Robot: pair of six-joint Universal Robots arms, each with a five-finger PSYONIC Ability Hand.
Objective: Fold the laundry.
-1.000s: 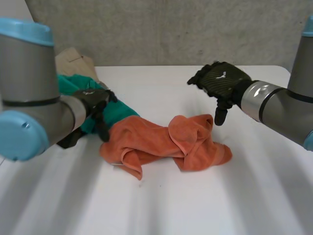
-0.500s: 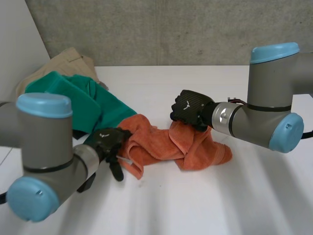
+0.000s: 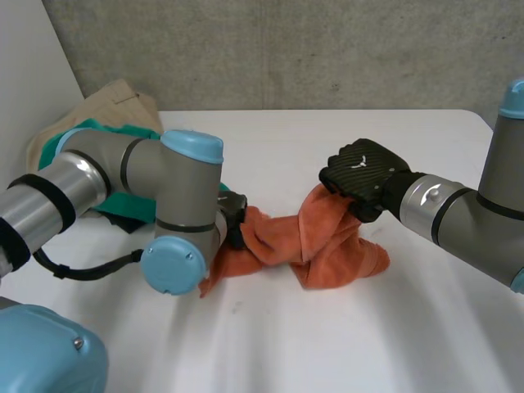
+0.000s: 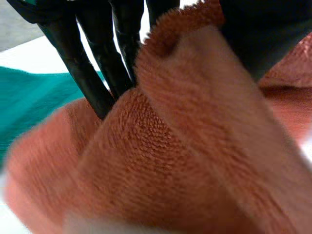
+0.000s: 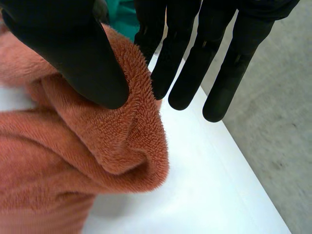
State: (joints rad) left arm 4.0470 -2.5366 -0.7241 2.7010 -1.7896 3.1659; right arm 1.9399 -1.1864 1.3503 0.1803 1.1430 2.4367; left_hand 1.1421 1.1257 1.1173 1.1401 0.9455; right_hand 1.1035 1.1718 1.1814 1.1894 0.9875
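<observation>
Towel [image 3: 336, 246] in left hand [image 4: 263, 34] and right hand [image 3: 360, 173], atop table [image 3: 327, 344].

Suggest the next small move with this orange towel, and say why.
Probably draw both hands apart, lifting slightly, to spread it out. The left hand and right hand each pinch a fold of the orange towel, which lies bunched between them on the table, so it can't be folded yet.

Bright, even, diffuse light from above w/ no hard glare: flat white table top [image 3: 344, 344] shows soft pale/grey bands across its near part, rumpled orange terry towel [image 3: 336, 246] throws only a faint soft-edged shadow at its foot, & rough grey concrete wall [image 3: 286, 49] is dimmer, evenly lit.
</observation>
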